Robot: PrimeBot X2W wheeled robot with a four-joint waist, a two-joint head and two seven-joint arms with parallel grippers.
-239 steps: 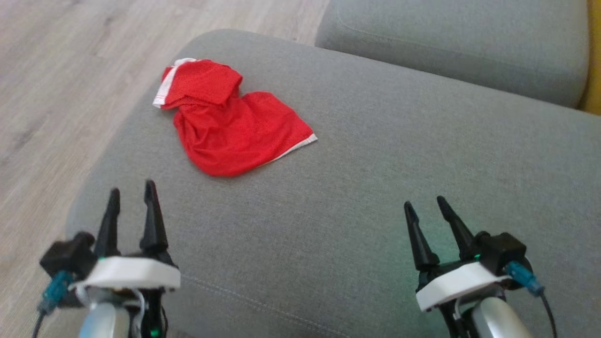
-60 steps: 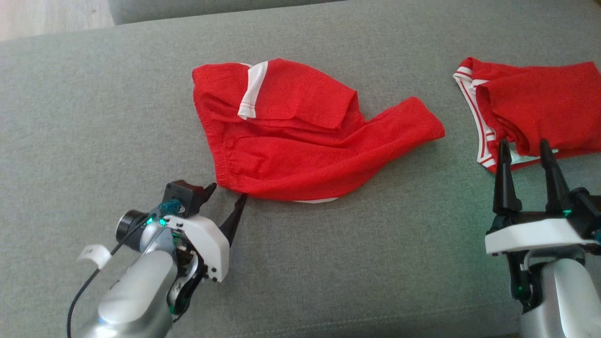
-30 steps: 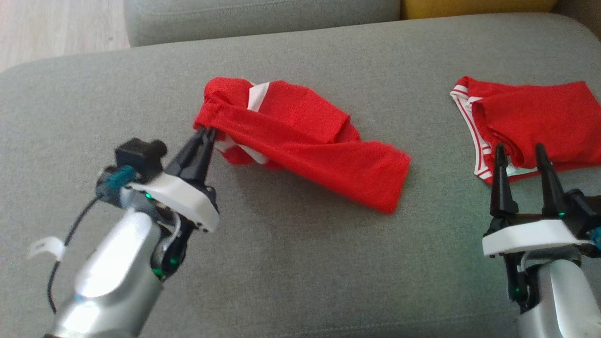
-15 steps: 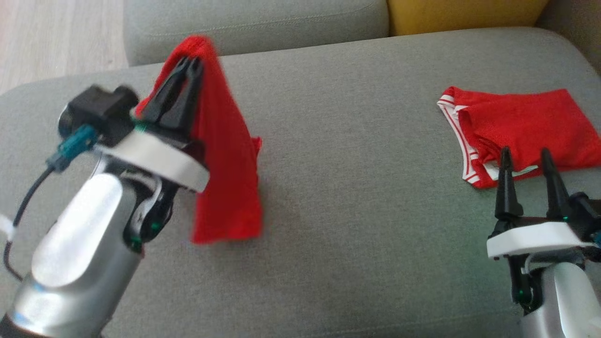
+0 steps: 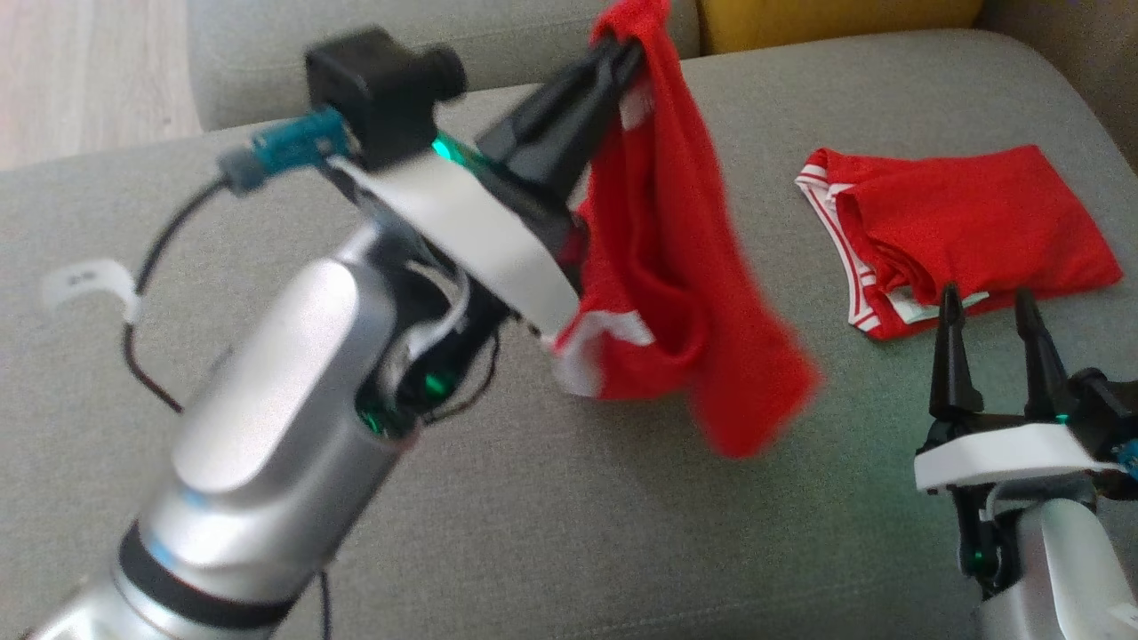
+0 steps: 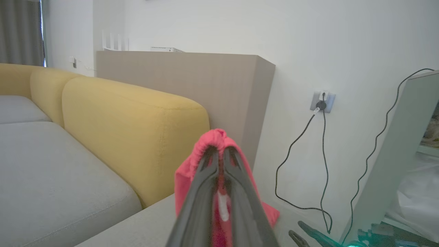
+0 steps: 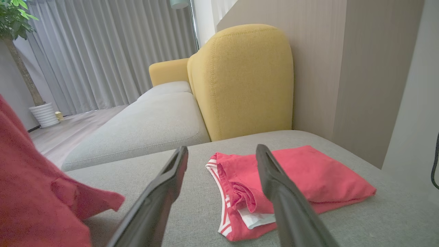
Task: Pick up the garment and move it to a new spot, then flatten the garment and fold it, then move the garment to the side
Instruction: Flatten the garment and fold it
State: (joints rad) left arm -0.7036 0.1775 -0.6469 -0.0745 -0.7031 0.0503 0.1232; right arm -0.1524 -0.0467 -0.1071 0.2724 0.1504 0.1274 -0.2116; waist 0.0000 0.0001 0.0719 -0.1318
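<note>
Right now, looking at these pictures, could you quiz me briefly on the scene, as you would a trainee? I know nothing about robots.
1. True or false: the left claw is shut on a hanging red garment.
2. The right claw is: A) open and empty; B) shut on cloth; C) gripping a cushion.
3. What colour is the backrest behind the folded garment lying on the grey cushion?
Key: 1 true; 2 A; 3 yellow.
</note>
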